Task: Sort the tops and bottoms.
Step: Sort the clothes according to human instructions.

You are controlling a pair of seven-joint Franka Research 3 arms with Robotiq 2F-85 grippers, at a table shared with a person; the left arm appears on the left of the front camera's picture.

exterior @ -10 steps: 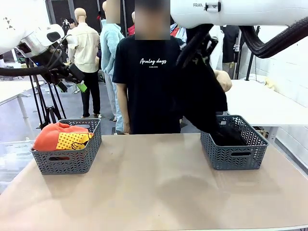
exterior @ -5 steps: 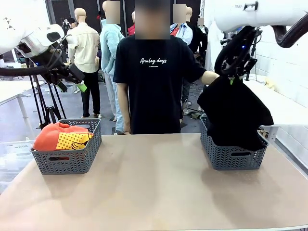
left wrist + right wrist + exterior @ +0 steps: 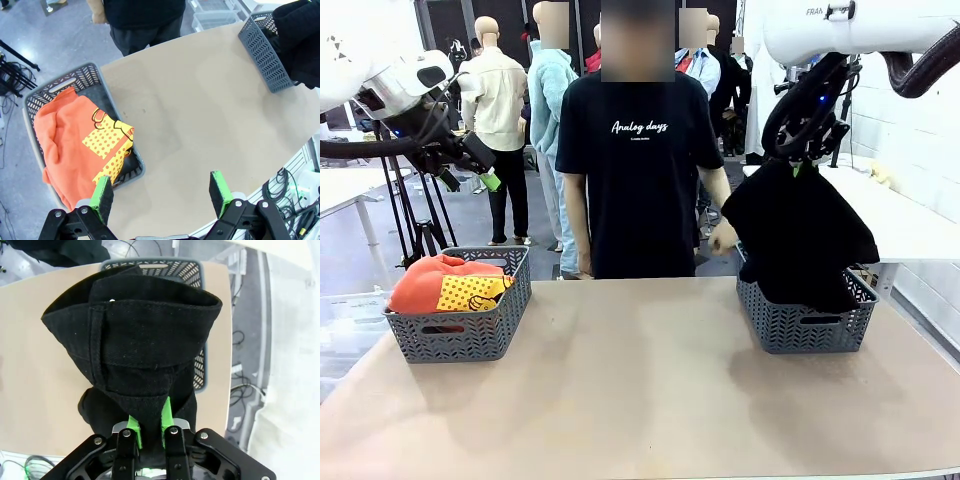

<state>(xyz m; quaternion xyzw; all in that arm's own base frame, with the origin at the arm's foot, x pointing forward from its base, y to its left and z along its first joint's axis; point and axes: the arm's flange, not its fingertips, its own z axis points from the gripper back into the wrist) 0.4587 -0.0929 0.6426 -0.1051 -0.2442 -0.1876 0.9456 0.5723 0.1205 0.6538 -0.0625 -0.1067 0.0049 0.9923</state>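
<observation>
Two baskets stand on the surface (image 3: 640,380) in the front view: the left basket (image 3: 460,335) with the orange top (image 3: 430,280) in it, and the right basket (image 3: 807,325) at the far right. Our right gripper (image 3: 798,165) hangs above that right basket, pinching a black bottom (image 3: 800,235) whose lower edge drapes over the basket's front rim. The person's hand (image 3: 723,238) is near the basket's left side, apart from the cloth. Our left gripper (image 3: 485,178) is raised over the left basket.

From the left wrist, we see the left gripper's green pads (image 3: 103,196) spread wide with nothing between them, and the orange top with its yellow dotted patch below.

From the right wrist, the fingers (image 3: 166,421) are nearly shut on a fold of the black bottom, which hangs down over the basket.

We judge the step in hand to be dropping this bottom into the right basket. Next we would lower a little so the cloth gathers inside the rim, then let go.
</observation>
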